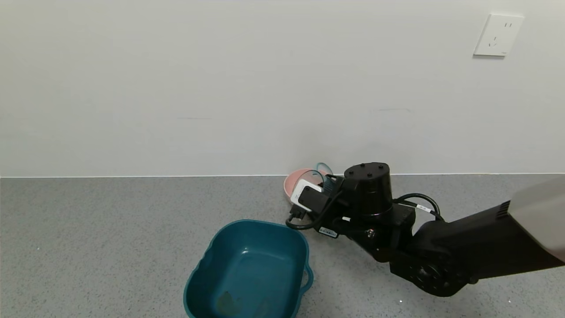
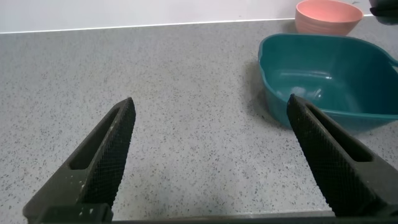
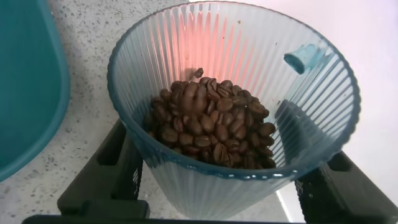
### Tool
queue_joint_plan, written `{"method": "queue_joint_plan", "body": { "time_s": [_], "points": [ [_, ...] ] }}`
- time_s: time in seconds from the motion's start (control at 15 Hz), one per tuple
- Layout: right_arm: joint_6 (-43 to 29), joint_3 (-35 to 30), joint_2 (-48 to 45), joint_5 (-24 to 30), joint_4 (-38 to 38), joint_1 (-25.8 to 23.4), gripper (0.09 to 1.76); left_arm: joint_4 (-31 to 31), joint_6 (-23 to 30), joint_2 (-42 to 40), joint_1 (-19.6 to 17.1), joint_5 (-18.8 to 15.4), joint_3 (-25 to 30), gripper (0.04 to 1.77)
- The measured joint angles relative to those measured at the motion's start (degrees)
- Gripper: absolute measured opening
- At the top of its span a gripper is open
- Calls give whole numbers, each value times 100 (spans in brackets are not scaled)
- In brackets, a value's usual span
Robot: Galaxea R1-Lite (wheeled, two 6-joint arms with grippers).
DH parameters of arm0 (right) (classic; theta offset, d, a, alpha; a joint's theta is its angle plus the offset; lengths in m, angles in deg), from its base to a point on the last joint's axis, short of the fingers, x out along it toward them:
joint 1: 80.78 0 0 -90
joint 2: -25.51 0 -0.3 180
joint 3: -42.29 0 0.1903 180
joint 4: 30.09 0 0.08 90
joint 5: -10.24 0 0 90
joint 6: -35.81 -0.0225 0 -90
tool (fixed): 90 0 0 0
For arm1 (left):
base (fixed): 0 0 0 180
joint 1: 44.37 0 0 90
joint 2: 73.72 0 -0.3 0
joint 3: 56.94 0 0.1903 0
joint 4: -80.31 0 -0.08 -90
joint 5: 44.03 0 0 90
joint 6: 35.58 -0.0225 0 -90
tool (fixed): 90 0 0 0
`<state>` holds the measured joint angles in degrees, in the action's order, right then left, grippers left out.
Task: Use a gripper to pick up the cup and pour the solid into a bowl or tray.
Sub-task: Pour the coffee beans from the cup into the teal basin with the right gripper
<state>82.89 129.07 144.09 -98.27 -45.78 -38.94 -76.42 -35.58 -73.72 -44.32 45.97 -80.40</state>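
We see our right gripper closed around the cup, with 1 black finger on each side of its ribbed lower wall. The cup is translucent blue-green and has a small tab on the rim. Inside it lies the solid, a heap of dark brown beans that covers the bottom and leans toward one side of the wall. In the head view the right arm comes in from the right and reaches to the far side of the grey table, close to the wall. There the cup shows only as a curved rim behind the wrist camera, and it is in front of a small pink bowl; we cannot tell if they touch. The teal tub stands nearer to us and to the left of the gripper, well apart from the cup, and we see no beans in it. Our left gripper is well above the bare table on the left side, its 2 fingers spread wide and holding nothing. From its camera the teal tub is ahead, and the pink bowl is behind it, beside the wall. A white socket is on the wall at the far right.
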Motion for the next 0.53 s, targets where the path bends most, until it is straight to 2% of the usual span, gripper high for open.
{"method": "queue_joint_plan", "body": {
  "time_s": [0.33, 0.53],
  "points": [
    [696, 102, 112, -41, -13, 112, 137, 0, 0, 0, -2, 0, 0, 175],
    [1093, 157, 188, -278, -57, 176, 137, 0, 0, 0, 0, 0, 0, 175]
  ]
}}
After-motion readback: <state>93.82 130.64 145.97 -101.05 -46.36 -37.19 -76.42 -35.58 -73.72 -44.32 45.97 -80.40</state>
